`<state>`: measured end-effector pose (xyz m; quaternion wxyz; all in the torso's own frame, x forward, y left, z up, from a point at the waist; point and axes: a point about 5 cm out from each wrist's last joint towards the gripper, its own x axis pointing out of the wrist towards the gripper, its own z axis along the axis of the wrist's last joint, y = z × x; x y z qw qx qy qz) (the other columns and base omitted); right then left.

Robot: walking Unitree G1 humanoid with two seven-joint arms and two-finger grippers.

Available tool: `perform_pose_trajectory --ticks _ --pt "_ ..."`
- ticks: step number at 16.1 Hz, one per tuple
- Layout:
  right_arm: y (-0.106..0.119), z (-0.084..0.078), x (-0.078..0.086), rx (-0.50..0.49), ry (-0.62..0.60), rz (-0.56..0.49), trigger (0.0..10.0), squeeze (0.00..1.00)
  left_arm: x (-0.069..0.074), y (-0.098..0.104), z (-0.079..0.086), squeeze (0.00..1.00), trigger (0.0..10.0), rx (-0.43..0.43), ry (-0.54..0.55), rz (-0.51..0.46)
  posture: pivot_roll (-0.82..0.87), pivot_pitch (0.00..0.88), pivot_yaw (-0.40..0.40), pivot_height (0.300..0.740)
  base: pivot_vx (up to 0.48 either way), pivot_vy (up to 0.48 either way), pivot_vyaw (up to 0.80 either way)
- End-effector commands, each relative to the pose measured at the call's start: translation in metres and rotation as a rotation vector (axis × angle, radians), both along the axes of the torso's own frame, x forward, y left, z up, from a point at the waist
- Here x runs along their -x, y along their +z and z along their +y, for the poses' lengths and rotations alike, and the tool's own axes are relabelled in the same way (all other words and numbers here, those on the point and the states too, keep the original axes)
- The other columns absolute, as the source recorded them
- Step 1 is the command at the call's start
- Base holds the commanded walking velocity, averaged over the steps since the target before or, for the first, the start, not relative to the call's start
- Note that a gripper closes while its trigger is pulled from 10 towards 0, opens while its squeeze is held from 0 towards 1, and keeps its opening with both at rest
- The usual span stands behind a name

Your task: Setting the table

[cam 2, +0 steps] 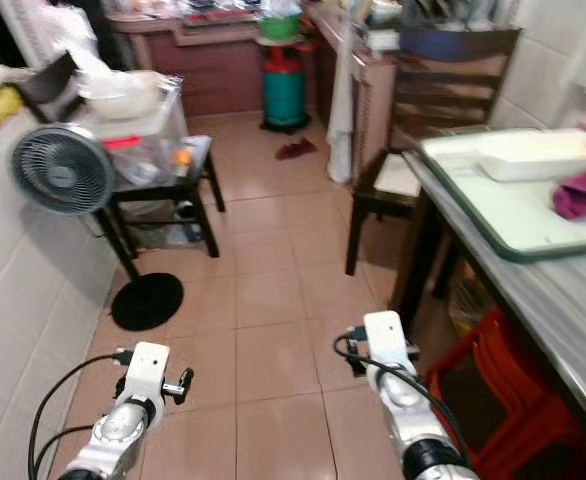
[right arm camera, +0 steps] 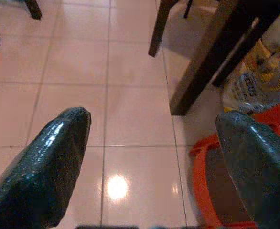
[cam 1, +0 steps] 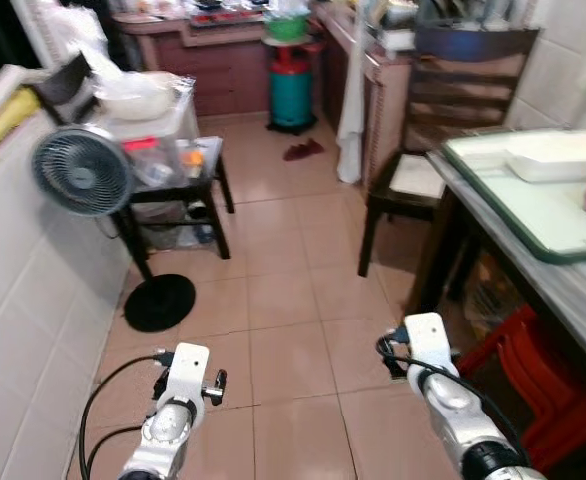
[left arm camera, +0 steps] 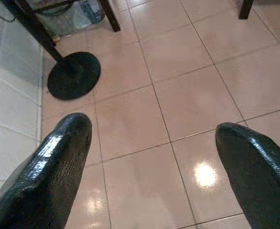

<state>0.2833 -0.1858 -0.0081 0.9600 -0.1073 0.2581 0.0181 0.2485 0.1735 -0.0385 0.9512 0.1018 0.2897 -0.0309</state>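
A dining table with a grey top stands on my right. On it lies a green-rimmed tray bearing a white rectangular dish and a crumpled purple cloth. Both silver arms hang low over the tiled floor. My left gripper is open with nothing between its fingers, above bare tiles near the fan's round base. My right gripper is also open and empty, beside the table's dark leg and a red plastic stool.
A dark wooden chair sits at the table's far end. On the left stand a pedestal fan and a dark chair piled with containers. A green gas cylinder and counters line the back. Tiled floor runs between.
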Motion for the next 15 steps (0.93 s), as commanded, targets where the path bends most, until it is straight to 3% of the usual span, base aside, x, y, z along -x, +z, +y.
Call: perform_pose_trajectory --ticks 1,3,5,7,8,10,12,15 --pt "0.000 0.007 -0.002 0.002 0.051 0.018 10.0 0.00 0.002 -0.002 0.011 0.00 10.0 -0.031 0.001 0.043 -0.10 0.000 0.094 0.740 0.000 0.000 0.00" --pt "-0.019 0.009 0.015 0.040 0.132 0.112 10.0 0.00 0.016 -0.013 0.021 0.00 10.0 -0.083 -0.022 0.136 -0.11 0.000 0.088 0.740 0.000 0.000 0.00" --pt "-0.030 0.013 0.027 0.043 0.125 0.161 10.0 0.00 0.026 -0.020 0.028 0.00 10.0 -0.113 -0.002 0.186 -0.11 0.000 0.088 0.740 0.000 0.000 0.00" --pt "-0.042 0.013 0.042 0.040 0.094 0.225 10.0 0.00 0.036 -0.025 0.035 0.00 10.0 -0.122 0.050 0.215 -0.11 0.000 0.095 0.740 0.000 0.000 0.00" --pt "-0.053 0.006 0.058 0.072 0.047 0.283 10.0 0.00 0.047 -0.031 0.039 0.00 10.0 -0.151 0.068 0.259 -0.11 0.000 0.093 0.740 0.000 0.000 0.00" --pt "-0.060 -0.003 0.072 0.058 -0.030 0.338 10.0 0.00 0.056 -0.035 0.042 0.00 10.0 -0.187 0.072 0.298 -0.11 0.000 0.079 0.740 0.000 0.000 0.00" --pt "-0.066 -0.002 0.082 0.071 0.029 0.373 10.0 0.00 0.059 -0.036 0.045 0.00 10.0 -0.187 0.138 0.298 -0.10 0.000 0.065 0.740 0.000 0.000 0.00" --pt "-0.065 -0.010 0.082 0.027 -0.023 0.376 10.0 0.00 0.058 -0.036 0.045 0.00 10.0 -0.187 0.143 0.302 -0.10 0.000 0.065 0.740 0.000 0.000 0.00"
